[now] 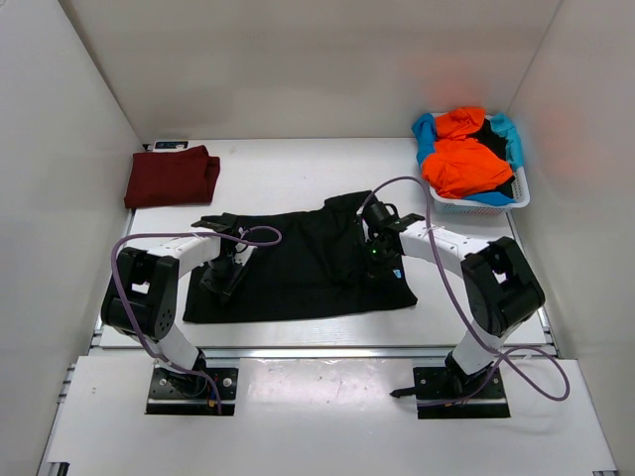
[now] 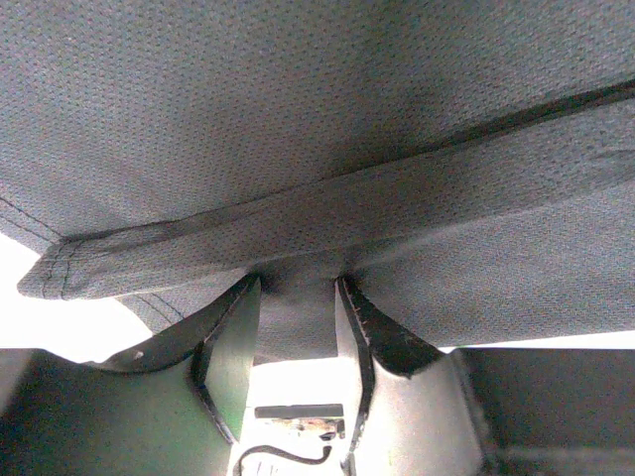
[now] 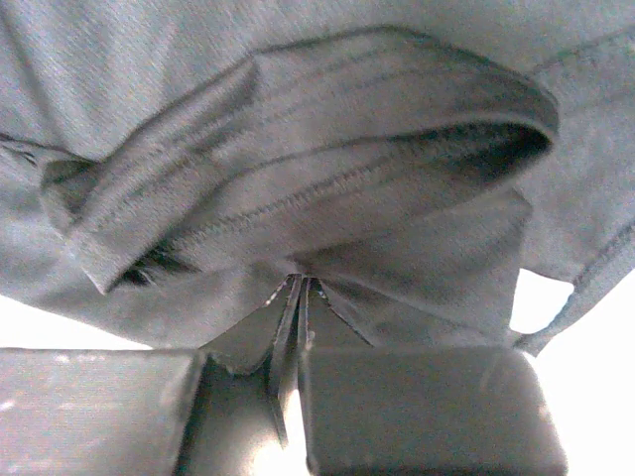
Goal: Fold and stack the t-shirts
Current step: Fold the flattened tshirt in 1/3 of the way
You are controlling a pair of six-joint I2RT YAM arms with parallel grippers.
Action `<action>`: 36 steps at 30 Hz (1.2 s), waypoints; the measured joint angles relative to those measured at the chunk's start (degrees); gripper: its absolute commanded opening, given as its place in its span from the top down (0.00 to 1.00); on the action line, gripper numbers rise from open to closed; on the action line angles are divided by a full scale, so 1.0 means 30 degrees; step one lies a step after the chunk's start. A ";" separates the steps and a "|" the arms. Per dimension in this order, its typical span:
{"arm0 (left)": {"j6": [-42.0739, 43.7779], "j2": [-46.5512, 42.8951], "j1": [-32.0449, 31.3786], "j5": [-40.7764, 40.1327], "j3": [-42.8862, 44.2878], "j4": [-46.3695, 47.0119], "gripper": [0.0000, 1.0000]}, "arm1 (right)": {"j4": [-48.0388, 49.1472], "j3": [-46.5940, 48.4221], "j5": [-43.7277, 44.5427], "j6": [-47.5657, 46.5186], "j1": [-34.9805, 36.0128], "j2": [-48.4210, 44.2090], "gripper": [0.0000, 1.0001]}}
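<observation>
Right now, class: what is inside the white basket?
An orange t-shirt lies on top, over light blue cloth and black cloth. Anything lower in the basket is covered.

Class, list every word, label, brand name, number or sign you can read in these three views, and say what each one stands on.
No text can be read in any view.
Small dark tag at the back, behind the dark red t-shirt: too small to read.
Black t-shirt, orange t-shirt and white basket: no print or label visible.
</observation>
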 measured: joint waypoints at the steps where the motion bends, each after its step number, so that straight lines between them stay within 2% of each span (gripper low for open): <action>1: 0.0000 0.0000 0.0015 -0.0029 0.0000 -0.0007 0.53 | -0.0102 0.0000 0.0022 -0.0051 -0.0044 -0.0058 1.00; 11: 0.0000 0.0044 0.0131 -0.0204 0.0044 -0.0051 0.53 | 0.0066 -0.0051 0.0073 -0.0561 -0.0692 -0.0175 1.00; 22: 0.0007 0.0066 0.0146 -0.0219 0.0044 -0.0058 0.53 | 0.1188 0.1042 -0.0299 -0.0408 -0.0321 0.1596 1.00; 36: 0.0022 0.0153 0.0146 -0.0226 0.0109 -0.0095 0.52 | 0.1836 0.4095 -0.0947 0.0015 -0.0342 0.4175 1.00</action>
